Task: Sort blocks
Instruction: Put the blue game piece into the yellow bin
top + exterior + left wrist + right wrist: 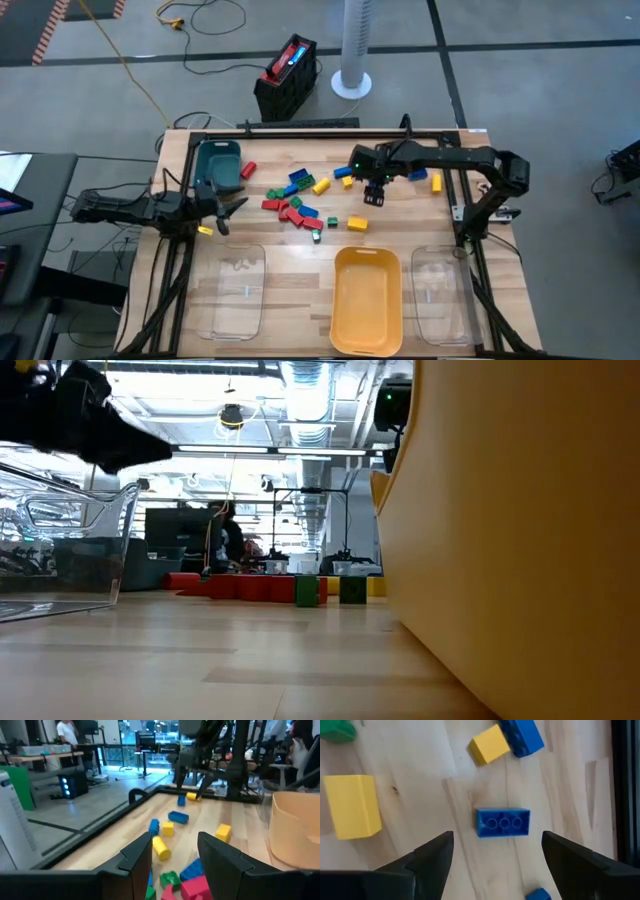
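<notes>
The left gripper (222, 212) sits at the left of the high view, below the teal tray (218, 160); its fingers (135, 857) stand apart with nothing between them. The blocks (300, 205) lie scattered across the centre of the table (300, 290), above the yellow tray (367, 300). Right of centre, the right gripper (374, 195) points down, fingers spread wide over a blue block (503, 822) resting loose on the wood.
</notes>
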